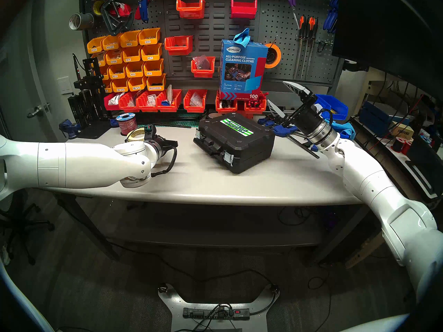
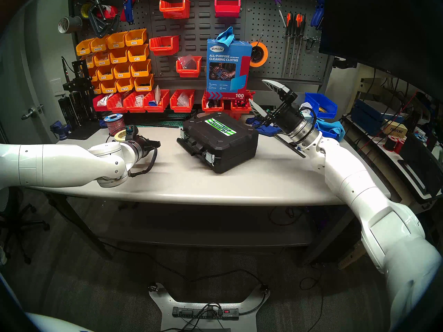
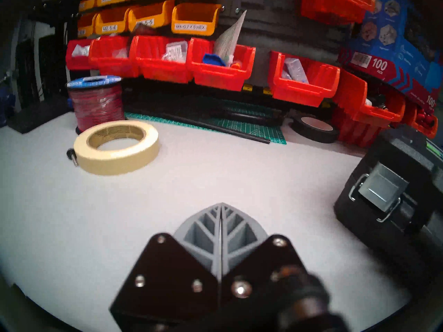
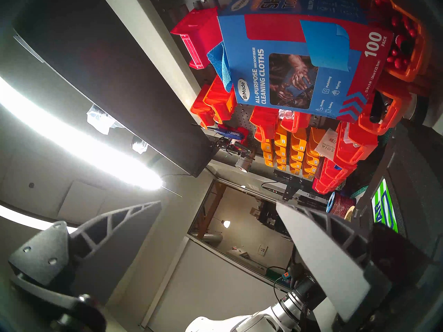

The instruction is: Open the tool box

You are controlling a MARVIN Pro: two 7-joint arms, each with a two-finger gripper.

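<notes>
My left gripper (image 3: 220,205) is pressed fully closed with nothing between its fingers, hanging low over the bare table (image 3: 191,180) to the left of the tool box (image 1: 236,142). My right gripper (image 1: 284,96) stands wide open and empty, raised above the table's right side and angled up toward the cleaning cloths box (image 1: 242,68). The tool box lies flat near the table's middle, lid down, its two silver latches facing my left hand. A roll of masking tape (image 3: 116,147) and a red wire spool (image 3: 96,100) sit farther left.
</notes>
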